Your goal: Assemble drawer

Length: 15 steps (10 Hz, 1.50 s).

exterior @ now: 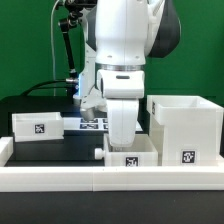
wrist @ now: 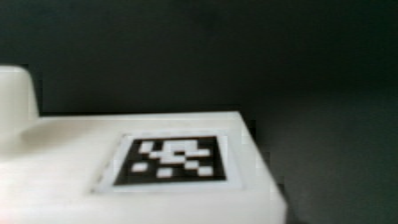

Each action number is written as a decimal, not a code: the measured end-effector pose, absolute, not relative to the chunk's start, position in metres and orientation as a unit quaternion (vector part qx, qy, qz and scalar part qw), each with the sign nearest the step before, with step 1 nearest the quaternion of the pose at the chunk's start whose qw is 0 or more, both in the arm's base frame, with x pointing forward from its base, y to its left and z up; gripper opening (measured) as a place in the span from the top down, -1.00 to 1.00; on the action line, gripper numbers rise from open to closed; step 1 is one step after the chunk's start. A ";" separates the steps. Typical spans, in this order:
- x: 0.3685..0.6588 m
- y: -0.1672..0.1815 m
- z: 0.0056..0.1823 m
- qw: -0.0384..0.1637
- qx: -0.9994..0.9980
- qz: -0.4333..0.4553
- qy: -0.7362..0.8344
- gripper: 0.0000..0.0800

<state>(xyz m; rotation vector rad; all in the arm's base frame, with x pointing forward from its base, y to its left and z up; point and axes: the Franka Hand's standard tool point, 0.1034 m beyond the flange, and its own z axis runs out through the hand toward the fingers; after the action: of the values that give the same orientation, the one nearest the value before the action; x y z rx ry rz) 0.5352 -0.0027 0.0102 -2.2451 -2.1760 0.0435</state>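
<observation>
The tall white open-faced housing [exterior: 185, 130] stands at the exterior view's right, its tag facing front. One shallow white tray [exterior: 38, 125] lies at the left. The second tray [exterior: 131, 157] sits at the front middle, close beside the housing. My gripper [exterior: 120, 128] points straight down at this tray's left part, and the tray wall hides the fingertips. In the wrist view a white tray face [wrist: 71, 150] with its black-and-white tag [wrist: 173, 160] fills the lower part, very close and blurred. The fingers cannot be made out there.
The marker board [exterior: 90, 123] lies flat on the black table behind the middle tray. A low white rail [exterior: 100, 182] runs along the table's front edge. A black stand [exterior: 66, 40] rises at the back left before a green wall.
</observation>
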 end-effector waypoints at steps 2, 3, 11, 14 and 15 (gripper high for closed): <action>0.538 0.001 0.012 0.007 -0.718 0.013 -0.696 0.89; 0.538 0.000 0.012 0.006 -0.719 0.012 -0.695 0.89; 0.538 0.005 0.011 -0.002 -0.701 0.020 -0.713 0.89; 0.538 0.003 0.011 -0.002 -0.704 0.020 -0.709 0.89; 0.538 0.004 0.011 -0.002 -0.704 0.020 -0.710 0.89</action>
<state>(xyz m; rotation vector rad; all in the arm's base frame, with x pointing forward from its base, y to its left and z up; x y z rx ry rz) 0.5384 0.0041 0.0108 -2.2148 -2.2334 0.0618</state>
